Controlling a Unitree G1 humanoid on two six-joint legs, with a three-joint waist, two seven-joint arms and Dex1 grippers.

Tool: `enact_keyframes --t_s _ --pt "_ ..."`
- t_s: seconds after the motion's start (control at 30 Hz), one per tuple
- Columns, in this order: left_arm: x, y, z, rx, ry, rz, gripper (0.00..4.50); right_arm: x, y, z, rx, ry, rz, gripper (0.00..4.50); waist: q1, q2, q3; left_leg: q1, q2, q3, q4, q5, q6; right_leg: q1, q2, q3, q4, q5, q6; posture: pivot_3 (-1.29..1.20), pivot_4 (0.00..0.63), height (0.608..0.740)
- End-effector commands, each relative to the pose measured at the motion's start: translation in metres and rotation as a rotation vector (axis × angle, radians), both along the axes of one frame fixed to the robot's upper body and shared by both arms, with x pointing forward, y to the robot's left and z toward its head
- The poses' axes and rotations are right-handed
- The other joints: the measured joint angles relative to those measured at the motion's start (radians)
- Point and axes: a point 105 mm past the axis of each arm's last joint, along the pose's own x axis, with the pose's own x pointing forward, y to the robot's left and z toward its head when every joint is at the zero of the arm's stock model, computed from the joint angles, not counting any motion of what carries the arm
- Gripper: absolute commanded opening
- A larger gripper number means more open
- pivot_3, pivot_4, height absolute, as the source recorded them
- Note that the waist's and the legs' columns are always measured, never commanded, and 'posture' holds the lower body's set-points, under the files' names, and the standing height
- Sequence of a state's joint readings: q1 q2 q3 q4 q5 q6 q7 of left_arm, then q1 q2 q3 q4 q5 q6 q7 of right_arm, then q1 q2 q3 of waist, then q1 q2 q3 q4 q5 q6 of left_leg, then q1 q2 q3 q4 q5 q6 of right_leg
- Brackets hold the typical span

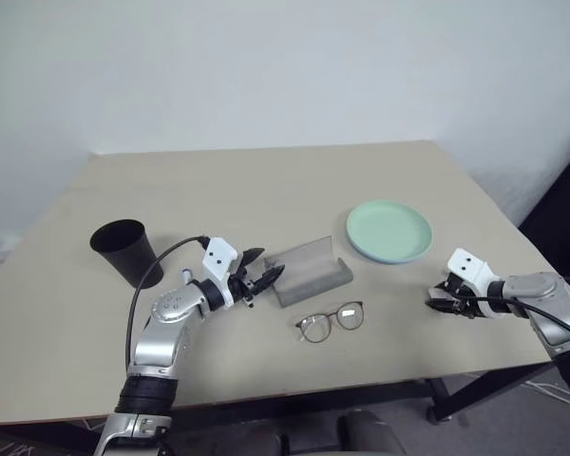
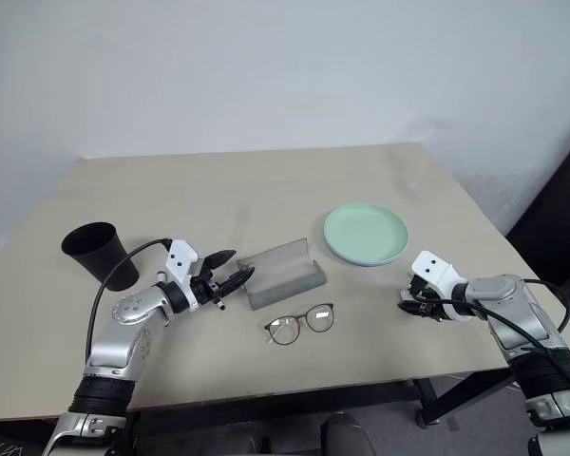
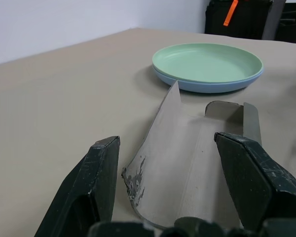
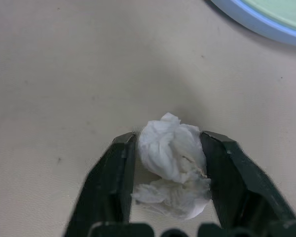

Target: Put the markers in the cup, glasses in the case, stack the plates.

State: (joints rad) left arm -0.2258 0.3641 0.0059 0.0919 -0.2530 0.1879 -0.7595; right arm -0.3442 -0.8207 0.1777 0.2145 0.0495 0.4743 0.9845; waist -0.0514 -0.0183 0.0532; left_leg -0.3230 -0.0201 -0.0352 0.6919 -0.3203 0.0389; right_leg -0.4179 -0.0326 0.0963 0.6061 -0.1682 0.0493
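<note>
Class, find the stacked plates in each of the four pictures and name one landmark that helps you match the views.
Left eye view: plates, right of centre on the table.
Right eye view: plates, right of centre.
Left wrist view: plates, beyond the open case.
Right wrist view: blue rim at a corner.
Shared landmark: the case in both eye views and the left wrist view.
</note>
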Motion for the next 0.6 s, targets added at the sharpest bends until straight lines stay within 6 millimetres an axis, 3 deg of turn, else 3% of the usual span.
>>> enact_keyframes --t_s 0.03,0.1,0.13,0.4,0.47,0.6 --pt "0.001 -0.001 0.013 -0.006 -0.046 -0.006 3.24 0.016 -0.001 0.021 0.010 -0.090 -0.021 0.90 0.000 0.000 0.000 0.000 0.000 0.000 0.000 0.000 0.000 0.000 0.000 0.000 0.000 0.000 0.000 0.00 0.000 0.740" --pt "0.001 0.000 0.013 -0.005 -0.046 -0.006 3.24 0.020 0.005 0.034 0.046 -0.110 -0.009 0.16 0.000 0.001 0.000 0.000 0.000 0.000 0.000 0.000 0.000 0.000 0.000 0.000 0.000 0.000 0.000 0.00 0.000 0.740" --pt "0.000 0.000 0.013 -0.004 -0.046 -0.005 3.24 0.021 0.009 0.041 0.063 -0.123 0.009 0.02 0.000 0.001 0.000 0.000 0.000 0.000 0.000 0.000 0.000 -0.001 0.000 0.000 0.000 0.000 0.000 0.00 0.000 0.740" --pt "0.001 -0.001 0.013 -0.005 -0.043 -0.009 3.24 0.049 0.052 0.092 0.185 -0.307 0.092 0.02 0.000 0.001 0.000 -0.002 0.000 -0.001 -0.002 0.000 0.000 -0.003 0.000 -0.001 0.000 0.000 0.000 0.00 0.000 0.740" --pt "0.001 -0.001 0.013 -0.006 -0.044 -0.011 3.24 0.058 0.057 0.095 0.183 -0.336 0.079 0.02 0.000 0.001 0.000 -0.002 0.000 -0.001 -0.002 0.000 0.000 -0.003 0.000 -0.001 0.000 0.000 0.000 0.00 0.000 0.740" --pt "0.002 -0.002 0.014 -0.010 -0.046 -0.017 3.24 0.088 0.062 0.083 0.117 -0.375 0.007 0.02 0.000 0.001 0.000 -0.002 0.000 -0.001 -0.002 0.000 0.000 -0.002 0.000 -0.001 0.000 0.001 0.000 0.00 0.000 0.740"
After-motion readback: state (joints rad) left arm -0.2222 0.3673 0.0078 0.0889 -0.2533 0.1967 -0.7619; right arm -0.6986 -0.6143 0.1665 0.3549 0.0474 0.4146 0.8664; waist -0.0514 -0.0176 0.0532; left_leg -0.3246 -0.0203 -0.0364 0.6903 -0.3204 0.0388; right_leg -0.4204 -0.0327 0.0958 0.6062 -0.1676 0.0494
